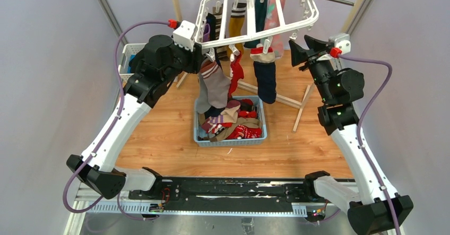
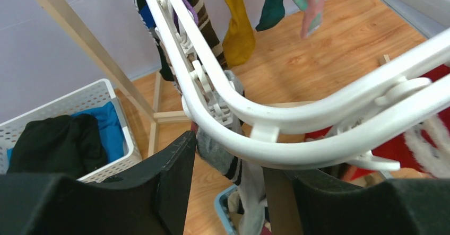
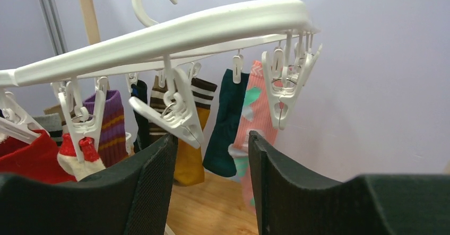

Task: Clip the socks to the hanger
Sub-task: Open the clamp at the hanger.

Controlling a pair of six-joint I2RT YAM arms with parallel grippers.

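Left gripper (image 2: 231, 158): jaws apart, just below the corner rail of the hanger (image 2: 297, 113). A grey sock (image 2: 215, 153) hangs between the fingers; contact with them cannot be told. Right gripper (image 3: 212, 136): jaws apart and empty, with a free clip (image 3: 178, 113) just above the gap. Clipped socks (image 3: 228, 123) hang beyond its fingers. Loose socks (image 1: 233, 119) fill a blue basket (image 1: 197, 134) below both grippers.
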